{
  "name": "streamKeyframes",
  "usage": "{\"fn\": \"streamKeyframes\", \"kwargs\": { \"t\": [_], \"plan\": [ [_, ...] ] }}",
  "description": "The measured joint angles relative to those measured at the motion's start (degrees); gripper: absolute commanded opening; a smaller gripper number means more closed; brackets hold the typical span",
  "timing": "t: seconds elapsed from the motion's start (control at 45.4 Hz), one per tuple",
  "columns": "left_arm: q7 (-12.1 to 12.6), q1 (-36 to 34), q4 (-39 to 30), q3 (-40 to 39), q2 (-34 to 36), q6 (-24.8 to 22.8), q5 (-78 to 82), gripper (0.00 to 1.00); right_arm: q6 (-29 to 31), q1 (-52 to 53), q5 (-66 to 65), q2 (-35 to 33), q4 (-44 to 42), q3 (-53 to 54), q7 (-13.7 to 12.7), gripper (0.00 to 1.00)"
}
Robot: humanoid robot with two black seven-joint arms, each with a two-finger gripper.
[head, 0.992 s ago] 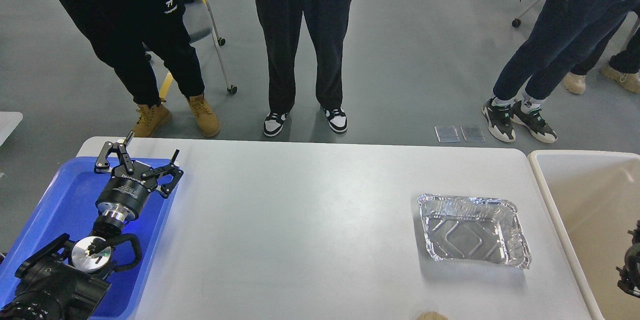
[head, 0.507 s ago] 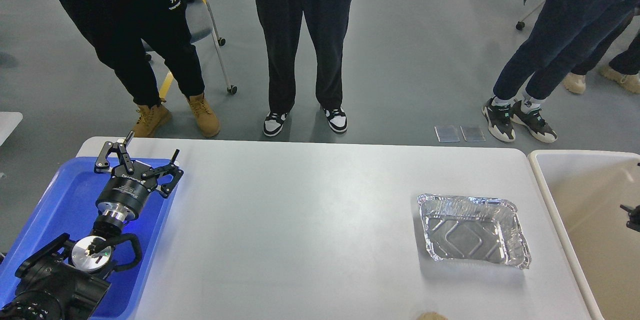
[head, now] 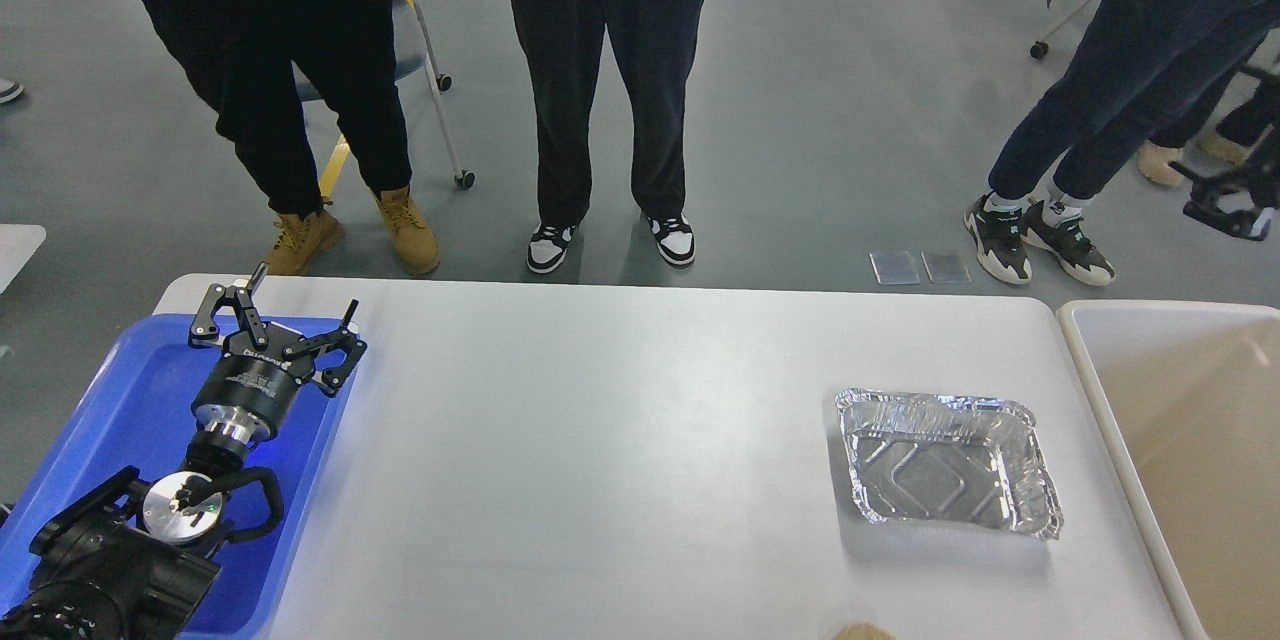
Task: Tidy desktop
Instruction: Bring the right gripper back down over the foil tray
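Observation:
The white desktop (head: 600, 440) fills the lower half of the head view. An empty crinkled foil tray (head: 945, 465) sits on its right part. My left gripper (head: 295, 305) is open and empty, held over the far right corner of the blue tray (head: 120, 400), far left of the foil tray. My right gripper (head: 1228, 202) shows only as a small dark shape at the right edge, raised above the floor beyond the table, up and right of the foil tray. Its fingers cannot be told apart.
A beige bin (head: 1180, 400) stands against the desktop's right edge. A small tan thing (head: 860, 632) peeks in at the bottom edge. Several people stand on the grey floor beyond the far edge, with a wheeled chair (head: 430, 40) behind them.
My right gripper has risen from low over the beige bin at the right edge to well above and beyond the table. My left arm has stayed still. The person at far left shifted slightly.

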Motion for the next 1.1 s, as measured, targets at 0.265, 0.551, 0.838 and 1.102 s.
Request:
{"fn": "streamKeyframes", "kwargs": {
  "t": [0.265, 0.551, 0.838, 1.102],
  "plan": [
    [0.0, 0.0, 0.0, 0.0, 0.0, 0.0, 0.0, 1.0, 3.0, 15.5, -4.1, -5.0, 12.6, -10.7, -0.7, 0.99],
    [0.1, 0.0, 0.0, 0.0, 0.0, 0.0, 0.0, 1.0, 7.7, 45.0, -10.2, -1.4, 19.9, -41.9, -1.9, 0.99],
    [0.1, 0.0, 0.0, 0.0, 0.0, 0.0, 0.1, 1.0, 12.6, 64.8, -23.6, 9.7, 29.8, -68.7, -2.2, 1.0],
    [0.1, 0.0, 0.0, 0.0, 0.0, 0.0, 0.0, 1.0, 13.7, 74.8, -31.0, 18.6, 40.7, -85.6, -2.3, 1.0]
  ]
}}
